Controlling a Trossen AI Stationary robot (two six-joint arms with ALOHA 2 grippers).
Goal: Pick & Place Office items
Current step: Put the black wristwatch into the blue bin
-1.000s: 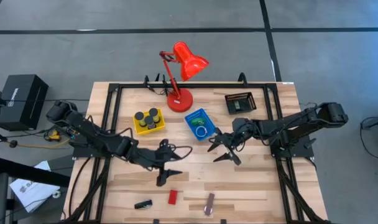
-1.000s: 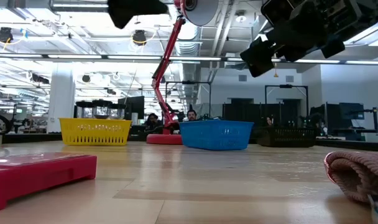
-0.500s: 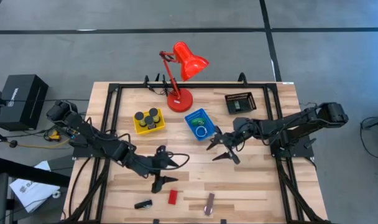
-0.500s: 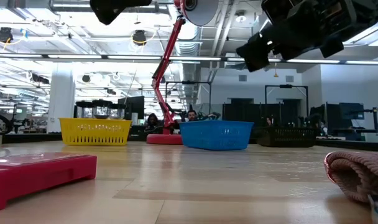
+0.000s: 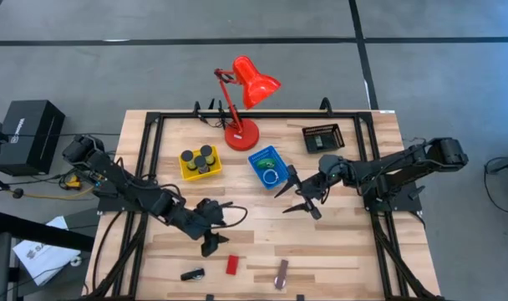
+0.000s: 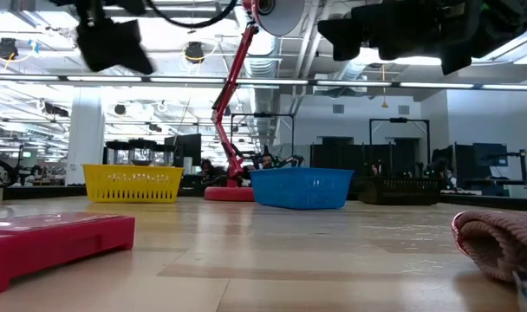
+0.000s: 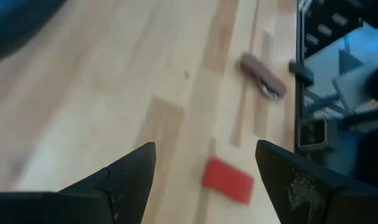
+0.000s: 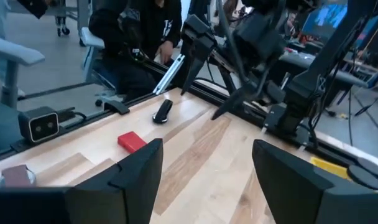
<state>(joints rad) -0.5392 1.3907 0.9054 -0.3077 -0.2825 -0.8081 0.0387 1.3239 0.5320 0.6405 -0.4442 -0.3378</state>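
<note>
Left gripper [image 5: 209, 243]: drawn back toward the left since the earlier frames, jaws spread, nothing held, poised above the board near the black block [image 5: 192, 274] and red block [image 5: 231, 264]. Yellow tray [image 5: 186, 174]: black discs [image 5: 201, 158] inside, unchanged. Blue tray [image 5: 257, 171]: green piece [image 5: 269, 158] and silvery ring [image 5: 271, 177] inside. Brown-silver bar [image 5: 281, 273]: at the front edge. Right gripper [image 5: 292, 199]: shifted slightly leftward, jaws spread, empty, beside the blue tray.

two dark jointed arms, black cables, pointed black claws
</note>
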